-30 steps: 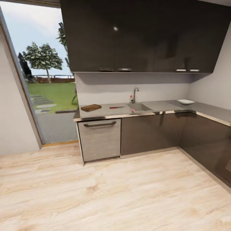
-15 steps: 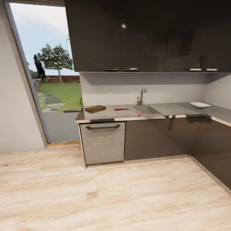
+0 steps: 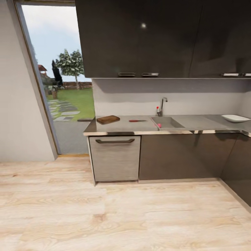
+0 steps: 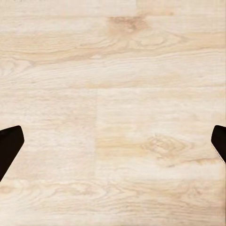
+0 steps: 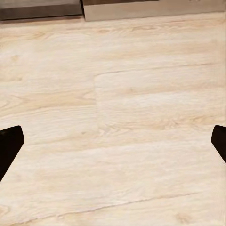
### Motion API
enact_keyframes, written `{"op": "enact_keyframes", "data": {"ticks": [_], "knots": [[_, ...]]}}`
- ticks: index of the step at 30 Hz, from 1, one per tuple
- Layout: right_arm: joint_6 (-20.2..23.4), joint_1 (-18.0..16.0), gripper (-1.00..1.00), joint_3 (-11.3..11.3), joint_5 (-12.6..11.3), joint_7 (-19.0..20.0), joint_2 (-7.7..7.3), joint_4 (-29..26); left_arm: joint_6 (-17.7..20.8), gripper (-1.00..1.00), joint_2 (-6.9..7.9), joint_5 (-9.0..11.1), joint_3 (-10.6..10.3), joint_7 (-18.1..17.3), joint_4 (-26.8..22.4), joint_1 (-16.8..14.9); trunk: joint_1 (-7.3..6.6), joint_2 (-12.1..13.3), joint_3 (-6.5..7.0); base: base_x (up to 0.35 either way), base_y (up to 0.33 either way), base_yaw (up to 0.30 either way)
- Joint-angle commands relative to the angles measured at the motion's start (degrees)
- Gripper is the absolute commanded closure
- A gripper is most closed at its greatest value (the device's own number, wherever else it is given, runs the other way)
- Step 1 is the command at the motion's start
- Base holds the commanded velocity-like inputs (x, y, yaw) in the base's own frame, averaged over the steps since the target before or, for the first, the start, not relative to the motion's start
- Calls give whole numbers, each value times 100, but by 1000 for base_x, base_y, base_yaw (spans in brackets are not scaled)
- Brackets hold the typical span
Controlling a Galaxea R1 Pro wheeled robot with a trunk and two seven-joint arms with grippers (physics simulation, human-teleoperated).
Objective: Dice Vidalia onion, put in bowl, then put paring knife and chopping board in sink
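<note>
vidalia onion (image 3: 159, 125) sits in sink (image 3: 169, 122); grey countertop (image 3: 118, 126), both grippers spread over wood floor (image 3: 115, 216).

This is a home kitchen; dark glossy wall cabinets (image 3: 164, 38) with slim metal handles hang above a long grey worktop (image 3: 195, 122) that turns a corner at the right; a sink (image 3: 166, 122) is set into it with an angular chrome tap (image 3: 161, 106) bearing a small red knob; a chopping board (image 3: 108, 119), a red-handled paring knife (image 3: 137, 120) and a white bowl (image 3: 235, 118) lie on top; below run grey lower cabinets (image 3: 179, 157) and a paler handled front (image 3: 115, 158); the floor (image 3: 115, 216) is pale wood; a tall glazed opening (image 3: 61, 76) at the left looks onto lawn, stepping stones and trees, as a house garden would.
</note>
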Motion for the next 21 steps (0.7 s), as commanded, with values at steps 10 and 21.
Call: {"op": "enact_keyframes", "data": {"ticks": [10, 21], "knots": [[-18, -3, -100, -11, 7, -2, 4, 3, -8, -100, 0, 34, 0, -1, -6, 1, 2, -3, -5, 178, -230, 175], [-20, -3, -100, -10, 5, -2, -1, -1, -7, -100, 0, 33, 5, 3, 20, 1, 2, -3, -5, 176, -238, 84]]}}
